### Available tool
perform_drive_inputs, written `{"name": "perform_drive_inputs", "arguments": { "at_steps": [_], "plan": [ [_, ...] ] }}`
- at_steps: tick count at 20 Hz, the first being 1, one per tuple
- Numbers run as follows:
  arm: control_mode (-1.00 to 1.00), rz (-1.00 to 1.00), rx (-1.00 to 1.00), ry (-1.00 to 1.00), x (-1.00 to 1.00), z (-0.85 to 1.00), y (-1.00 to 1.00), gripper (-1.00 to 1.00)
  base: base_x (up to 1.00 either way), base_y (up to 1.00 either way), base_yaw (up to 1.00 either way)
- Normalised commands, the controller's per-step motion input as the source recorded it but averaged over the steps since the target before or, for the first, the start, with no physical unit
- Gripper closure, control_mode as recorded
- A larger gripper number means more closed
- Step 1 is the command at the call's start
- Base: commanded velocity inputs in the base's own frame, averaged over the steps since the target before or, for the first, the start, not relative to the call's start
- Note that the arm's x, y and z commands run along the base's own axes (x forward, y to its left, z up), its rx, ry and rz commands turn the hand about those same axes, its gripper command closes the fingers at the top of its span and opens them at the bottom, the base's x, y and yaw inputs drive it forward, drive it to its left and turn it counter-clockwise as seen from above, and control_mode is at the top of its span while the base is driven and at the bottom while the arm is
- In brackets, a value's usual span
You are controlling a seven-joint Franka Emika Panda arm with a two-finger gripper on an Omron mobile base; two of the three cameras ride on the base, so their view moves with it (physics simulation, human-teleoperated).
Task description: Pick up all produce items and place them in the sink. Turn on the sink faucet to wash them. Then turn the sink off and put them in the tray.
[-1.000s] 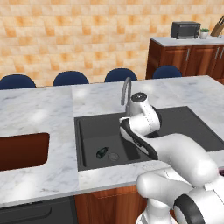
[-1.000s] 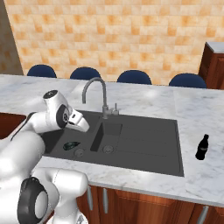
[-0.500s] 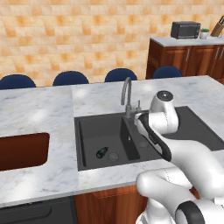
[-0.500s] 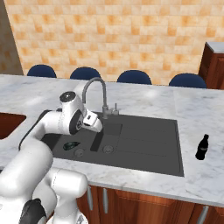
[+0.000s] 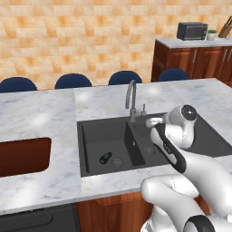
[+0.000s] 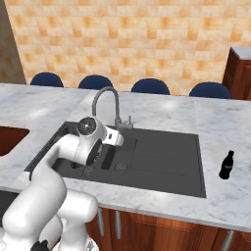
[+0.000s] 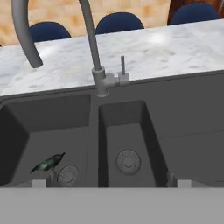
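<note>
One produce item, a small dark green vegetable, lies on the floor of the left basin of the black sink, beside the round drain. The grey gooseneck sink faucet stands on the sink's back rim, and its small lever is upright. No water is running. My gripper is open and empty. It hangs over the front of the sink near the divider and faces the faucet. The red-brown tray is set into the counter at the far left.
A dark bottle stands on the marble counter right of the sink's drainboard. Blue chair backs line the far side of the counter. A microwave sits on a cabinet at the back right.
My arm has swung right, from over the left basin to the middle of the sink in front of the faucet. The jaws stay open. The vegetable has not moved.
</note>
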Motion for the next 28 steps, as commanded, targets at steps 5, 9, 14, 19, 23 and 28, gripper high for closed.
{"name": "perform_drive_inputs", "arguments": {
  "at_steps": [5, 9, 14, 19, 23, 28],
  "plan": [
    [-1.00, 0.02, 0.02, -0.15, 0.01, 0.00, -0.15, -1.00, 0.00, 0.00, 0.00],
    [-1.00, 0.08, 0.02, -0.23, 0.10, 0.00, -0.23, -1.00, 0.00, 0.00, 0.00],
    [-1.00, 0.10, 0.00, -0.25, 0.24, 0.00, -0.15, -1.00, 0.00, 0.00, 0.00],
    [-1.00, 0.06, 0.00, -0.15, 0.39, 0.00, 0.00, -1.00, 0.00, 0.00, 0.00],
    [-1.00, 0.06, 0.00, -0.07, 0.42, 0.00, 0.00, -1.00, 0.00, 0.00, 0.00],
    [-1.00, 0.01, -0.06, -0.02, 0.44, 0.00, -0.01, -1.00, 0.00, 0.00, 0.00]
  ]
}}
